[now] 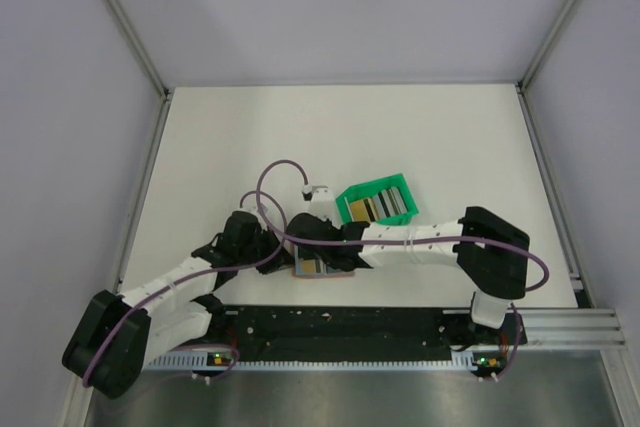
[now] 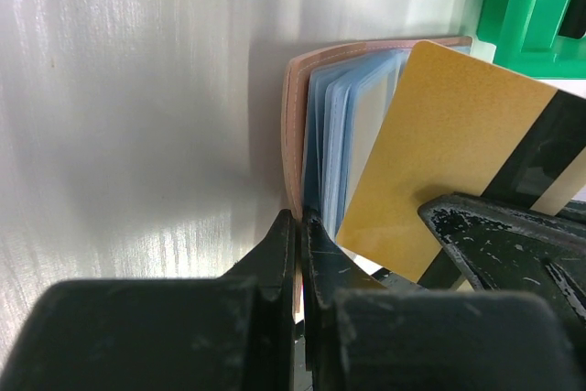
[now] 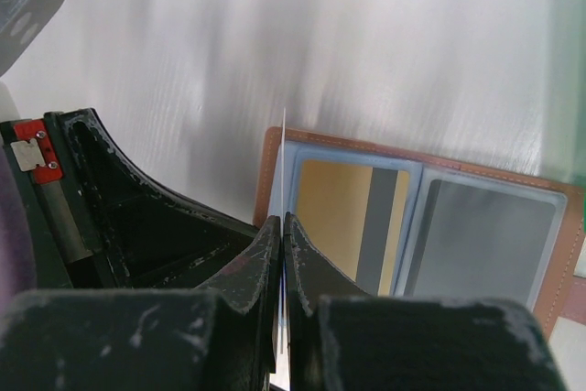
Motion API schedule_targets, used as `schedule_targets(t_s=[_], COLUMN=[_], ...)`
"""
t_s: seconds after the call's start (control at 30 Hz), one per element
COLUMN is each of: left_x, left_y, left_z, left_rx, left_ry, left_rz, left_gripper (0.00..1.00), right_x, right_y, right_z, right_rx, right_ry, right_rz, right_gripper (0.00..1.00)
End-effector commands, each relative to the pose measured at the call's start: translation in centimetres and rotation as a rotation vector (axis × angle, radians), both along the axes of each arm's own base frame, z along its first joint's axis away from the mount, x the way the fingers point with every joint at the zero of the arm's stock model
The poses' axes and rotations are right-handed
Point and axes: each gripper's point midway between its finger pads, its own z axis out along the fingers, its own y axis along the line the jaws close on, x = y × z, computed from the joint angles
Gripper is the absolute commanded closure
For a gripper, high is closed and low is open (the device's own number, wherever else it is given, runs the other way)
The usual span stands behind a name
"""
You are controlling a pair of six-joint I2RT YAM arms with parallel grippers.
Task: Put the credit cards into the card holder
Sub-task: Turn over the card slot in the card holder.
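1. Currently your right gripper [image 3: 282, 235] is clamped on a gold card [image 2: 444, 148], held on edge right at the open holder [image 2: 295, 107]. Whether the card touches it, you cannot tell. Your left gripper [image 2: 299, 237] is pinched on the holder's tan edge. The holder lies on the table [image 2: 137, 135] just in front of the tray [image 1: 345, 209], under both wrists.
2. Wrong pocket: 1 slotted gold card [image 3: 334, 212] and 1 grey card [image 3: 481, 244] already fill the 2 pockets you can see. If you drive the held card at either, it likely jams on the card inside or skates over the plastic.
3. Missed mouth: the clear sleeves [image 2: 334, 125] stand fanned and close together. If the card's corner meets a sleeve edge instead of a gap, it may buckle the leaf or twist in your grip.
4. Holder shift: the left pinch takes only a thin edge. A hard push could drag the holder free or fold it shut.
5. Crowding: the 2 grippers sit very close, so a sideways correction may knock them together.
6. Early release: if you let go before the card seats, it probably tips onto the table.
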Motion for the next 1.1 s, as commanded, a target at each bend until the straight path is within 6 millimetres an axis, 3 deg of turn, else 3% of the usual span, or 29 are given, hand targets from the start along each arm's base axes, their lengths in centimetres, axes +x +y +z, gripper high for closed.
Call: schedule_targets(t_s=[0.0,1.07], left_x=[0.2,0.1], left_y=[-0.3,0.0], left_z=[0.2,-0.5], left_rx=[-0.021,0.003], left_ry=[-0.026,-0.01], left_rz=[-0.007,-0.003], left_gripper=[1.0,1.0], right_x=[0.4,1.0], right_y=[0.8,-2.3], right_z=[1.8,3.4], right_rx=[0.005,-0.083], right_ry=[-0.045,-0.118], right_rz=[-0.005,-0.058], right_gripper=[1.0,1.0])
